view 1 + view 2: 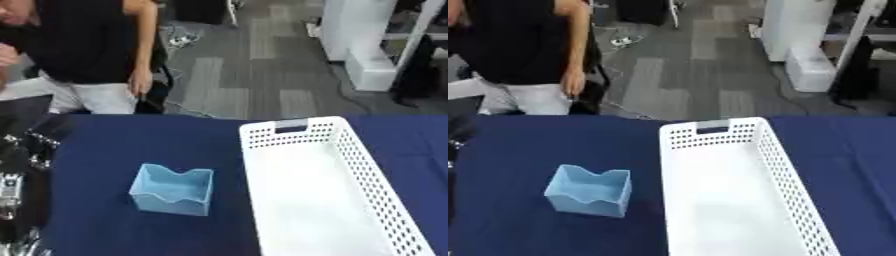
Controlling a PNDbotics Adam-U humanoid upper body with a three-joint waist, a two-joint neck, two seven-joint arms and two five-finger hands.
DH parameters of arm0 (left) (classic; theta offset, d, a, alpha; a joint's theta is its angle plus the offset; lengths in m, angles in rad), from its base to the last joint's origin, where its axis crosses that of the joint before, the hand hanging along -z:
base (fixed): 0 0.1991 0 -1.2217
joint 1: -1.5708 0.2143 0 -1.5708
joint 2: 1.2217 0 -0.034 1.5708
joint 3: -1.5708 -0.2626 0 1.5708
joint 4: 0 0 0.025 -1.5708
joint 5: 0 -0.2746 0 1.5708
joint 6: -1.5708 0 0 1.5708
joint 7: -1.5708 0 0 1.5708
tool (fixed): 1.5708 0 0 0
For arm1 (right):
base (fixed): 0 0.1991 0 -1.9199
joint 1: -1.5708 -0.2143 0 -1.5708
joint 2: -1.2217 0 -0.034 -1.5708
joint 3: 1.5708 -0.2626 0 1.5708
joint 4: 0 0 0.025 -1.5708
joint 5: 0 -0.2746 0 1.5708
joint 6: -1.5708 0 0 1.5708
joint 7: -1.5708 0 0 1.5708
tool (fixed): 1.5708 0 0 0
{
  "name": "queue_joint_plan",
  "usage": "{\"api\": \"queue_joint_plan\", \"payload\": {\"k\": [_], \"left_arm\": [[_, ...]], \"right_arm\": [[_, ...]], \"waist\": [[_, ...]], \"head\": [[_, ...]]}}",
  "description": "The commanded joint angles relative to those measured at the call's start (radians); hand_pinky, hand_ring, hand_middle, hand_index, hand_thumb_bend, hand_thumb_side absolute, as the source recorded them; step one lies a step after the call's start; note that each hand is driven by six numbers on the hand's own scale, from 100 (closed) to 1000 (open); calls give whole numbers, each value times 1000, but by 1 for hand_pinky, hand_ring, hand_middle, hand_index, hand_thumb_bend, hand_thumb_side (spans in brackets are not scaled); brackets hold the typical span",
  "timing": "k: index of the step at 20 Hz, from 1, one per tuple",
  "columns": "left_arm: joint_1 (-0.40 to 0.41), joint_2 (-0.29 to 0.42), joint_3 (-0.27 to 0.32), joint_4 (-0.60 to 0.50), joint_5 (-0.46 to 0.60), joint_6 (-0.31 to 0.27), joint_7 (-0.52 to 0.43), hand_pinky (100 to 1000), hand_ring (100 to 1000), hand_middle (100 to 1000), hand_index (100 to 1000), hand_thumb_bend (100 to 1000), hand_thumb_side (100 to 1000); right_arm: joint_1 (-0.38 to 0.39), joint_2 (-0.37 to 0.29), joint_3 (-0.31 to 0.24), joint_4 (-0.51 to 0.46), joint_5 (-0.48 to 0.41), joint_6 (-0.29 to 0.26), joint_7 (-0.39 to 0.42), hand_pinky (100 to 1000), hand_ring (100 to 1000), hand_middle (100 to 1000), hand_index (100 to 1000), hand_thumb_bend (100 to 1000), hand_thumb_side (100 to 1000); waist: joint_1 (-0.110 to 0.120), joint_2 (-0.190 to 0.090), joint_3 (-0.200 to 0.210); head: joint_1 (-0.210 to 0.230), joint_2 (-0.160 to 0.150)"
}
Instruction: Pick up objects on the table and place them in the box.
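Left hand (17,190) at table's (105,140) left edge

Looking like matt dark blue cloth over the table (114,145), smooth, barely catching any light. White basket (367,190) on the right looking like moulded plastic, walls perforated with small holes, floor inside showing a soft sheen. Small light blue box (172,190) to its left looking like thin plastic too, slightly translucent, smooth. Left arm (22,175) at the left edge showing black casing with silvery metal bits glinting. Far floor (254,60) looking like grey carpet tiles, rough and dull.
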Motion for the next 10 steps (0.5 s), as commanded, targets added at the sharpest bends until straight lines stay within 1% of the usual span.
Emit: {"api": "queue_joint_plan", "payload": {"k": [1,2,3,5,6,8,10], "left_arm": [[-9,16,0,-14,2,-1,-3,818,852,888,882,100,783],[-9,16,1,-14,1,-1,-3,818,852,888,882,100,767],[-8,16,2,-13,-3,1,-5,818,851,889,882,100,728],[-7,16,6,-12,-16,5,-10,817,851,888,881,100,679],[-8,16,7,-12,-25,8,-13,804,849,886,879,100,650],[-10,17,12,-10,-50,15,-17,750,834,882,873,100,622],[-15,15,17,-7,-82,24,-17,721,807,866,865,100,619]], "right_arm": [[-3,-10,-2,-13,2,-12,13,794,819,865,849,100,919],[-3,-10,-2,-13,3,-12,13,793,819,865,849,100,919],[-5,-10,-2,-13,4,-11,13,793,818,865,849,100,918],[-6,-10,-3,-13,7,-11,15,793,818,864,850,100,917],[-6,-10,-3,-13,8,-11,16,793,817,864,850,100,917],[-6,-11,-3,-13,11,-11,20,792,816,863,851,100,915],[-5,-13,-4,-13,13,-10,23,793,815,863,849,100,913]], "waist": [[-2,-16,0],[-1,-15,-1],[-1,-13,-3],[0,-8,-6],[0,-6,-6],[1,-1,-6],[3,3,-5]], "head": [[29,-7],[38,-4],[55,-1],[79,6],[88,10],[103,19],[119,30]]}}
